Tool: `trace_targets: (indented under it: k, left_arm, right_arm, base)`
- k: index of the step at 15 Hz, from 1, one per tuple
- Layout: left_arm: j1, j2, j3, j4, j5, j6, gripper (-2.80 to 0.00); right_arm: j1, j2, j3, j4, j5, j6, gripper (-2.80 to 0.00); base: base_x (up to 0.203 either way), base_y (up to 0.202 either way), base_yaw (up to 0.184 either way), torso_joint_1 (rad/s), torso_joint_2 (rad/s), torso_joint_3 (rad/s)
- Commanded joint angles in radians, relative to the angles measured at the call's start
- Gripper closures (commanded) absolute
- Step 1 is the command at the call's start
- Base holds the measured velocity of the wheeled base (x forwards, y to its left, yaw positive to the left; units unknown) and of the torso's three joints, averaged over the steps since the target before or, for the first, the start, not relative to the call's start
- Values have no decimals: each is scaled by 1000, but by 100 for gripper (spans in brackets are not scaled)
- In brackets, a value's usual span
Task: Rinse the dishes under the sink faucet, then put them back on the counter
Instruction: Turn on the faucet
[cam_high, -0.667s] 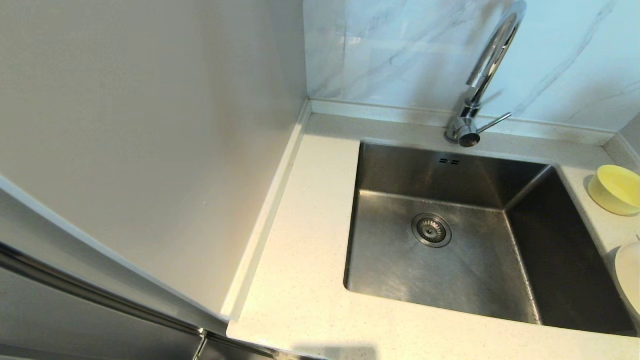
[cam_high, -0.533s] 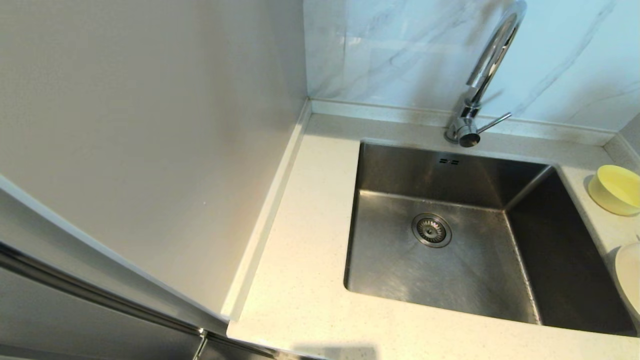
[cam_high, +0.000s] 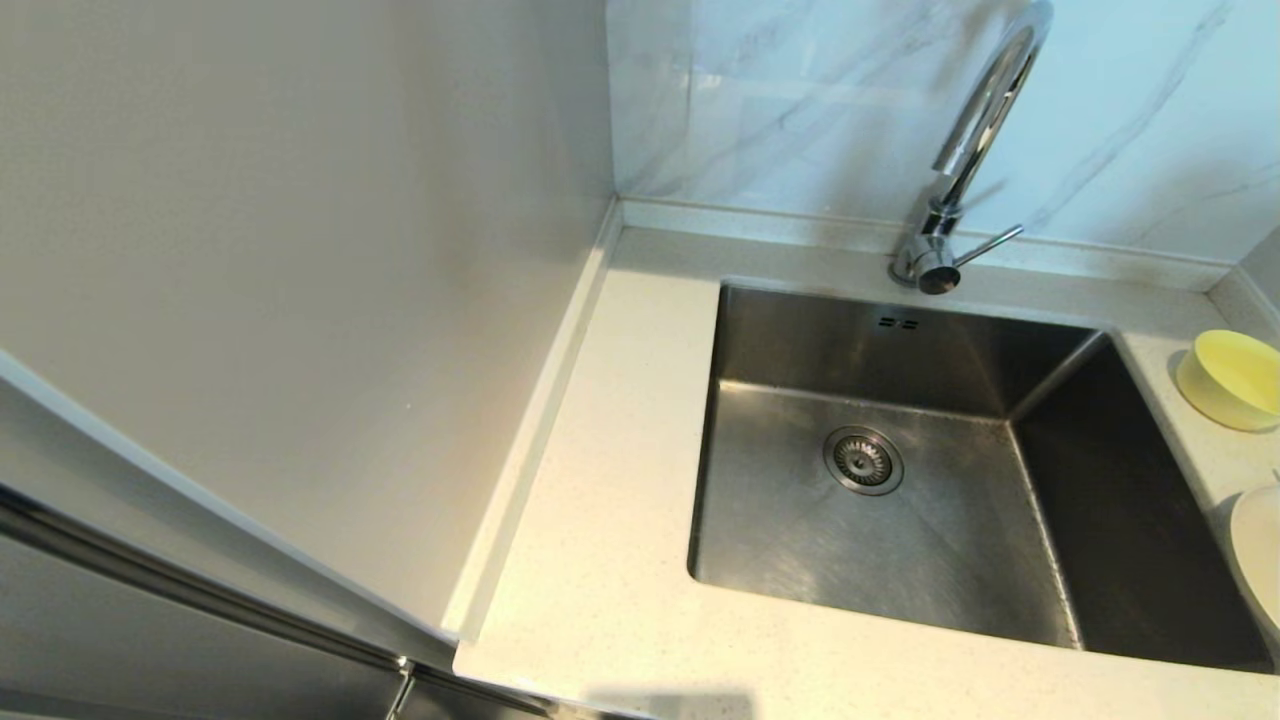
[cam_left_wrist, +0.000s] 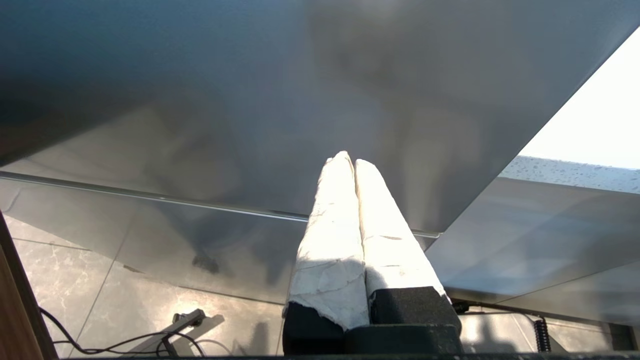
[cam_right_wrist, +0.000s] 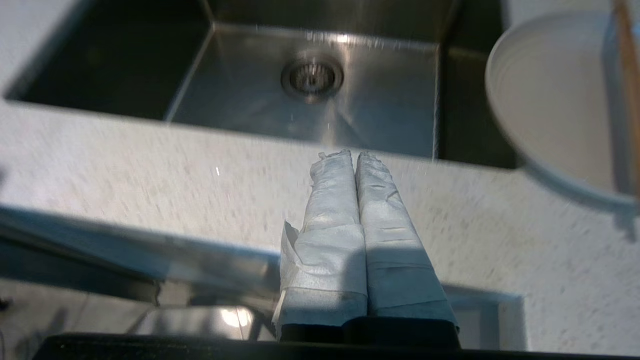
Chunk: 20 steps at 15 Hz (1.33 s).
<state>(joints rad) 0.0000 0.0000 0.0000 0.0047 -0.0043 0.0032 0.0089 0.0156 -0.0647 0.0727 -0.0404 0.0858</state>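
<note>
A pale yellow bowl (cam_high: 1233, 378) sits on the speckled counter (cam_high: 610, 560) to the right of the steel sink (cam_high: 790, 520). The white plate (cam_high: 1258, 560) lies nearer the front at the view's right edge, half cut off; the right wrist view shows the plate (cam_right_wrist: 545, 95) beside the sink (cam_right_wrist: 350, 105). The chrome faucet (cam_high: 965, 150) arches over the basin's back rim, no water running. My right gripper (cam_right_wrist: 352, 155) is shut and empty, above the counter's front edge. My left gripper (cam_left_wrist: 349, 160) is shut and empty, low in front of a grey cabinet panel. Neither arm shows in the head view.
A grey wall panel (cam_high: 300, 250) stands close along the counter's left side. Marble-veined wall (cam_high: 800, 100) runs behind the faucet. A round strainer drain (cam_high: 863, 460) sits in the basin floor. Below the left gripper lie tiled floor and a cable (cam_left_wrist: 125, 340).
</note>
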Motion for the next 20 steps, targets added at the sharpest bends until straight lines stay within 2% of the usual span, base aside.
trace_targets:
  k: [1, 4, 8, 10, 13, 16, 20]
  left_arm:
    - [0, 0, 0, 0, 0, 0, 0]
    - [0, 0, 0, 0, 0, 0, 0]
    - [0, 0, 0, 0, 0, 0, 0]
    - [0, 0, 0, 0, 0, 0, 0]
    - [0, 0, 0, 1, 0, 0, 0]
    - [0, 0, 0, 0, 0, 0, 0]
    - [0, 0, 0, 0, 0, 0, 0]
  right_arm:
    - [0, 74, -107, 30, -2, 22, 0]
    - [0, 338, -382, 153, -5, 72, 0]
    - [1, 733, -700, 223, -12, 86, 0]
    - [-1, 932, -933, 251, 0, 155, 0]
    - [-65, 1211, -1288, 269, 4, 257, 0]
    - [-115, 1441, -1485, 285, 7, 304, 0]
    - [-178, 1651, -1645, 298, 17, 635, 0]
  base:
    - [0, 0, 0, 0, 0, 0]
    - [0, 0, 0, 0, 0, 0]
    - [0, 0, 0, 0, 0, 0]
    - [0, 0, 0, 0, 0, 0]
    - [0, 0, 0, 0, 0, 0]
    - [0, 0, 0, 0, 0, 0]
    - [0, 0, 0, 0, 0, 0]
